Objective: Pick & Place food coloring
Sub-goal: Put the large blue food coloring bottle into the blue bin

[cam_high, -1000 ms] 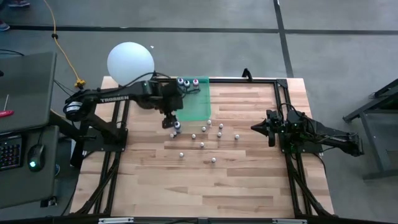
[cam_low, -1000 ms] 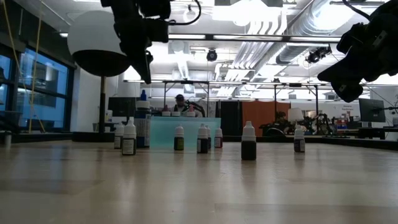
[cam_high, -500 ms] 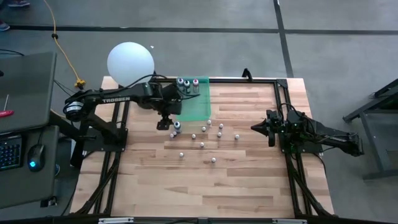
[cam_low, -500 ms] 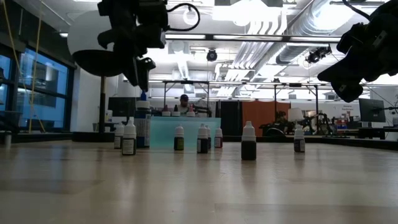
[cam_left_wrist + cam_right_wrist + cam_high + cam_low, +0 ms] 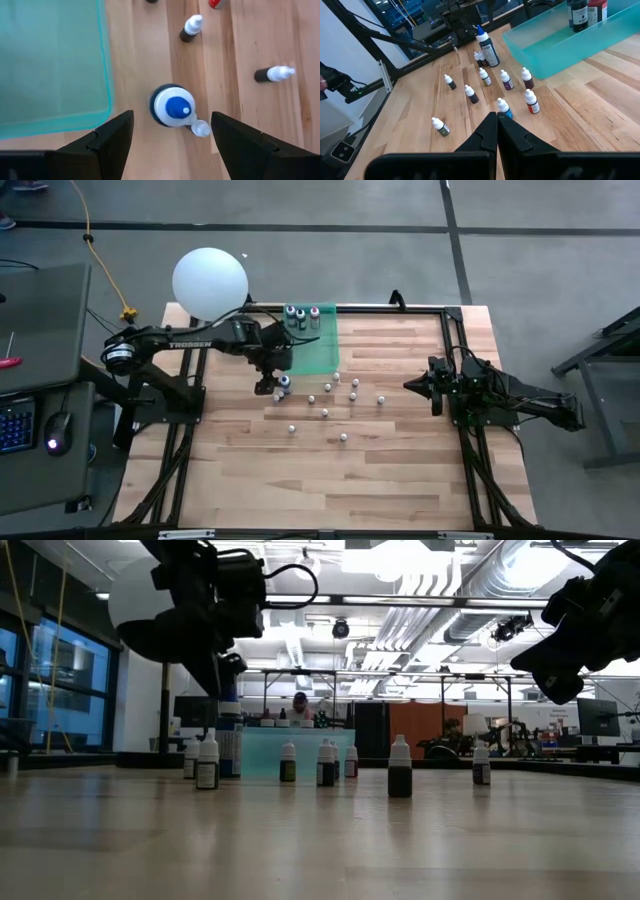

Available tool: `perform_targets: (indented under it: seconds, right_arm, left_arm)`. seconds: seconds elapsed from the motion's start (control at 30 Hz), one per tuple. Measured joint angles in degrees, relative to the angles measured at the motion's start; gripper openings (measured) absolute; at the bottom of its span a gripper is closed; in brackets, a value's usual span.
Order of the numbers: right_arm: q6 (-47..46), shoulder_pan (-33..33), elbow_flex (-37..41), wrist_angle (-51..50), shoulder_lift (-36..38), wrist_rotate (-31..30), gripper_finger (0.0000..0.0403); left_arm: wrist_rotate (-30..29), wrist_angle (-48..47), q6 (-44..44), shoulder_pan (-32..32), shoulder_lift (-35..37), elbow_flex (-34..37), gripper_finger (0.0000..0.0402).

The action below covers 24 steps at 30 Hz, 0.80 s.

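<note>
Several tiny white-capped food coloring bottles (image 5: 327,400) stand upright on the wooden table, in a row in the low view (image 5: 327,762). A larger dark bottle with a blue tip (image 5: 172,105) stands by the near corner of the green tray (image 5: 312,348), a small bottle (image 5: 200,129) right beside it. Three more bottles (image 5: 301,313) stand in the tray. My left gripper (image 5: 172,135) hovers open above the blue-tipped bottle (image 5: 230,735), one finger on either side of it, apart from it. My right gripper (image 5: 410,385) waits shut at the table's right.
A big white ball-shaped lamp (image 5: 209,280) stands at the table's far left corner, behind my left arm. Black frame rails (image 5: 465,450) run along both sides. Bare wood lies toward the near edge (image 5: 330,490). A person shows far off in the room (image 5: 298,705).
My left gripper has shifted a little toward the table's left, turned about its wrist and sunk slightly toward the blue-tipped bottle. The bottles have stayed where they were.
</note>
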<state>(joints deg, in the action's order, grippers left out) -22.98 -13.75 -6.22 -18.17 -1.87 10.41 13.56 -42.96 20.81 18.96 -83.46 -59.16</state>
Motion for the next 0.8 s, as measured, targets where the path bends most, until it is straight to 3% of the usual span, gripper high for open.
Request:
perform_targets:
  seconds: [0.37,0.8]
  right_arm:
    - [-0.04,-0.01,0.00,0.00,0.00,0.00,0.0000]
    - [-0.04,0.00,-0.02,0.00,0.00,0.00,0.0000]
  left_arm:
    - [-0.14,5.81,-3.13,0.02,-0.01,3.19,0.0264]
    - [0.49,5.57,-3.89,0.02,-0.02,3.19,0.0264]
